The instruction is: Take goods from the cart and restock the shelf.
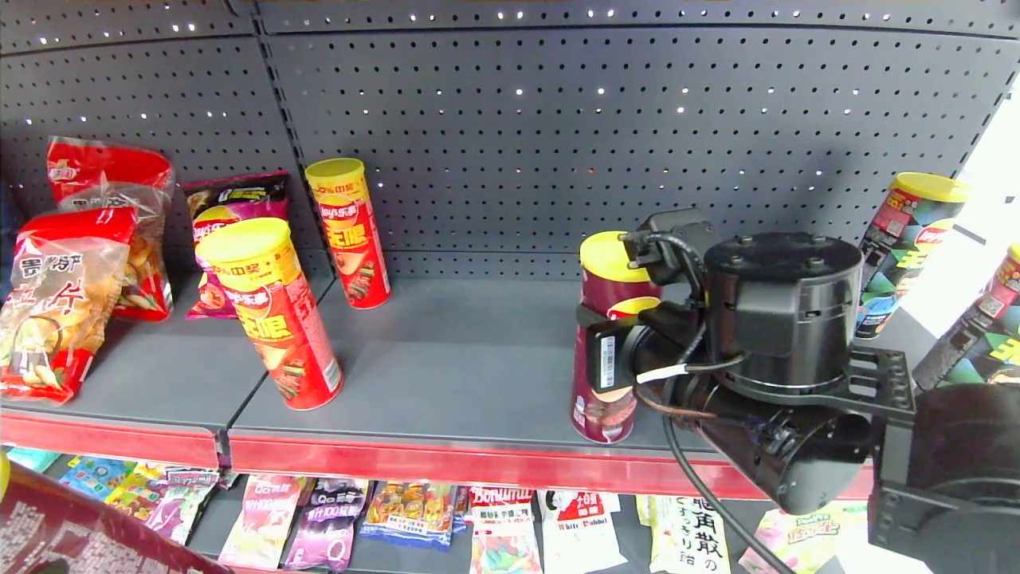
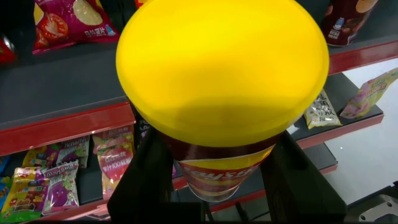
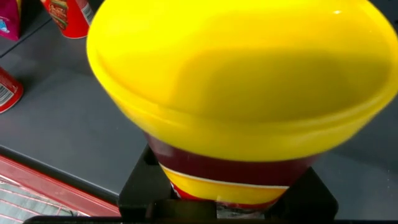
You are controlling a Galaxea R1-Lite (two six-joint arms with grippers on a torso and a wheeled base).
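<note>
Maroon can clamped in right end effector, second can in left end effector.

A dark grey perforated metal back wall rises behind a long, flat grey metal shelf board, with pinpricks of light glinting through its holes. A glossy red strip edges the shelf's front. A slotted grey upright post divides two bays. Bright white light floods in at the far right. Lower down, a pale smooth floor shows beside the shelving.
</note>
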